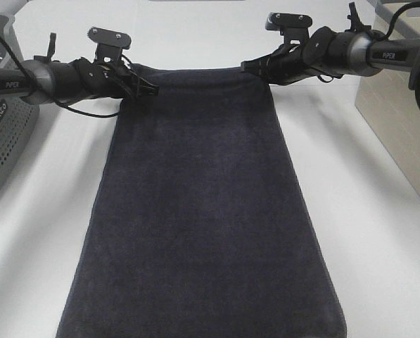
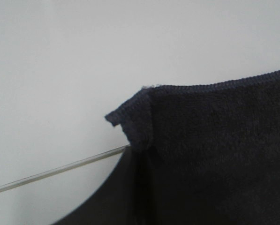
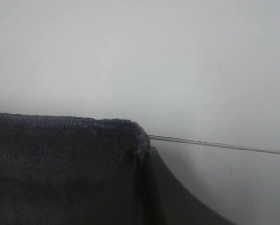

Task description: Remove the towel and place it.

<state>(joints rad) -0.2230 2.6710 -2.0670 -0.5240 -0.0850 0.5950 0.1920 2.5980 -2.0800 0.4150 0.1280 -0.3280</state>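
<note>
The dark charcoal towel (image 1: 199, 204) hangs stretched flat between my two grippers, reaching from the far middle of the white table down to the near edge of the exterior view. My left gripper (image 1: 148, 89) is shut on the towel's far left corner (image 2: 130, 117). My right gripper (image 1: 250, 67) is shut on its far right corner (image 3: 125, 129). Both wrist views show the hemmed top edge and a pinched corner against the white background. The fingertips are hidden by the cloth.
A grey perforated basket (image 1: 2, 120) stands at the left edge. A beige bin (image 1: 399, 113) stands at the right edge. The white table (image 1: 364, 246) lies under and beside the towel.
</note>
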